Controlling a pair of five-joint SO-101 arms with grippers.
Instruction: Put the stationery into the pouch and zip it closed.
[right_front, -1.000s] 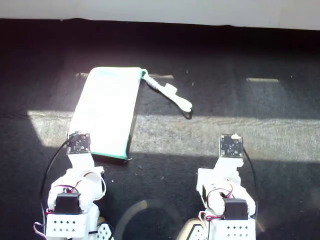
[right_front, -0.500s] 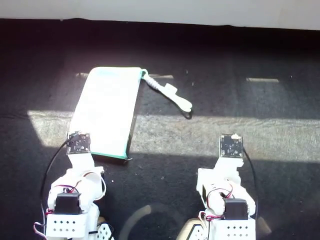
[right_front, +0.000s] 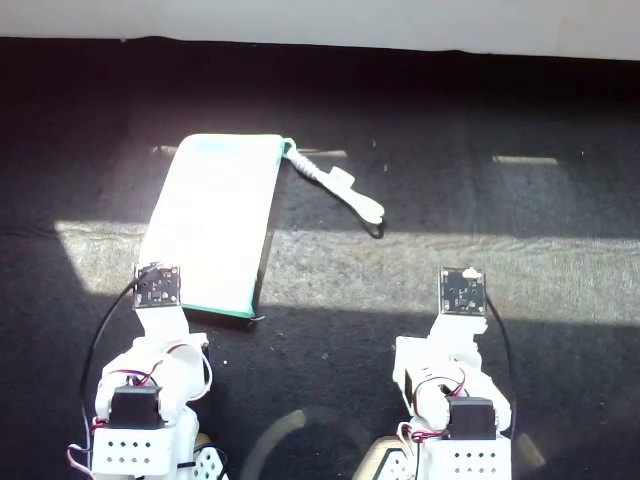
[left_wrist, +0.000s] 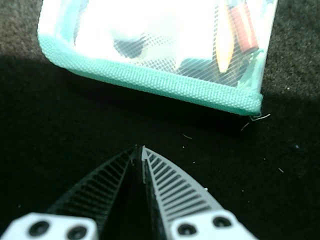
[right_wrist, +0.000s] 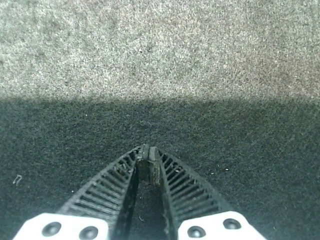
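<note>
On the black felt table (right_front: 420, 200), the teal-edged translucent mesh pouch (right_front: 215, 220), with orange and red stationery (left_wrist: 225, 45) inside, lies just beyond the left gripper (left_wrist: 138, 149). That gripper and the right gripper (right_wrist: 147, 150) are both clenched on nothing.

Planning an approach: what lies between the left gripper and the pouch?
Just bare dark mat between left gripper and pouch, per the left wrist view.

Harsh sunlit band crosses dim table (right_front: 400, 270); pouch (right_front: 215, 225) glares.

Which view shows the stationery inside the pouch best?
The left wrist view: the stationery shows through the mesh of the pouch. In the high view the pouch looks plain white. The right wrist view faces the mat.
</note>
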